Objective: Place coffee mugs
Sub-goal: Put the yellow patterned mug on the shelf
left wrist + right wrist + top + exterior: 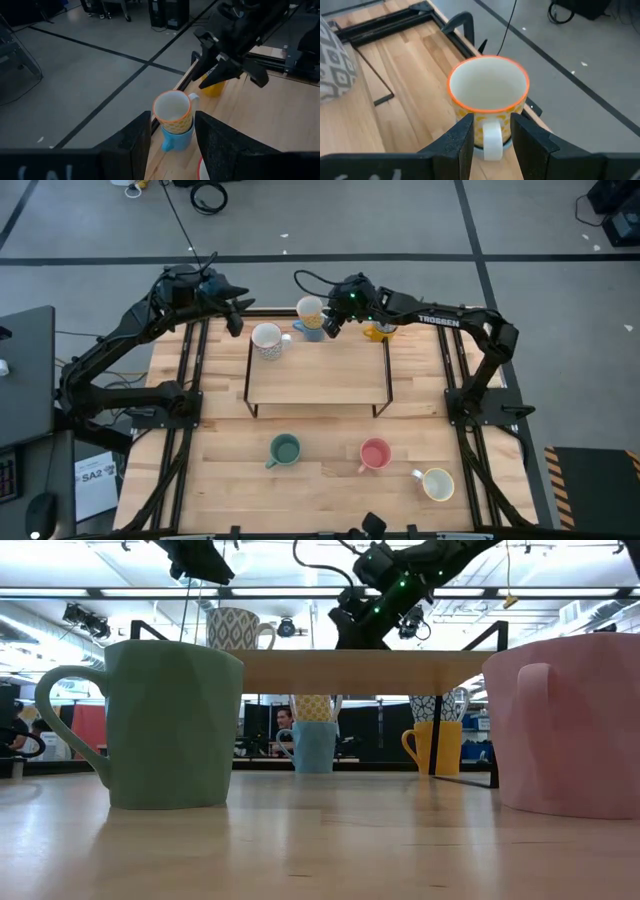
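A yellow-patterned mug with an orange rim (489,87) stands stacked in a blue mug (176,141) at the table's far edge, behind a low wooden shelf (320,375). My right gripper (491,126) is open. Its fingers stand on either side of the top mug's white handle (492,142), and gaps show on both sides. My left gripper (236,323) hangs open and empty above the shelf's far left corner. A white patterned mug (266,340) stands on the shelf. Green (285,449), pink (375,454) and cream (437,483) mugs stand near the front.
An orange-yellow mug (437,747) stands behind the shelf to the right of the stack, with a patterned mug (440,705) showing above it. Black rails (185,380) run along both sides of the table. The shelf stands on thin black legs (250,405).
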### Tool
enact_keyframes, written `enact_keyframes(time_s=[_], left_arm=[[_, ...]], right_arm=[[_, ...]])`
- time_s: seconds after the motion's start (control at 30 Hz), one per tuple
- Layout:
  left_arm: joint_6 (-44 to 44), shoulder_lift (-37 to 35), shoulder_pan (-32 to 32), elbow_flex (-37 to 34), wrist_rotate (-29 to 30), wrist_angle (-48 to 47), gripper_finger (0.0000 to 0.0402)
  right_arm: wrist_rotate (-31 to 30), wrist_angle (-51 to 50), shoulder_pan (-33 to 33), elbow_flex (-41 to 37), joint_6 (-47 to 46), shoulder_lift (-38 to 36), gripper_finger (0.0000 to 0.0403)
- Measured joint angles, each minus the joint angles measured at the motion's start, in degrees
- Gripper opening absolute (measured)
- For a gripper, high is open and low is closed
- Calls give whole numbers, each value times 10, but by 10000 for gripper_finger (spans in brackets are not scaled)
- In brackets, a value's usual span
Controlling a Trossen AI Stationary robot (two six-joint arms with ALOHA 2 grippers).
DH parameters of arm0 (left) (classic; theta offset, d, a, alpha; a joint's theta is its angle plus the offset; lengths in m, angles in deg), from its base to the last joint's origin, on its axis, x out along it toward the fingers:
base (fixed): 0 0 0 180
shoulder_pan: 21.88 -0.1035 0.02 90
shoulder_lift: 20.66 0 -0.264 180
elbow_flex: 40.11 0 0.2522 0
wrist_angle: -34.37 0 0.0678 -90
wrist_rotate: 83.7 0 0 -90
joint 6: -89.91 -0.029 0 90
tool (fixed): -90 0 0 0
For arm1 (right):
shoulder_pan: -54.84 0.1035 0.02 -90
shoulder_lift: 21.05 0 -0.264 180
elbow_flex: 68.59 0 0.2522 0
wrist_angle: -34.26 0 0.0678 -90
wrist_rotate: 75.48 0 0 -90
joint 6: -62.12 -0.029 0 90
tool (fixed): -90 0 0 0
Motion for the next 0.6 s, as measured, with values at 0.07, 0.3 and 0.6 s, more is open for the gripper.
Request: enact_keyframes(time_s=[0.07,0.3,0.6], left_arm=[[0,0,0,0,0,0,160],[0,0,0,0,0,0,160],[0,0,0,0,0,0,160]], right_arm=[[2,-4,0,0,0,3,133],[1,-5,1,-1,3,20,133],[0,1,1,0,11,37,133]])
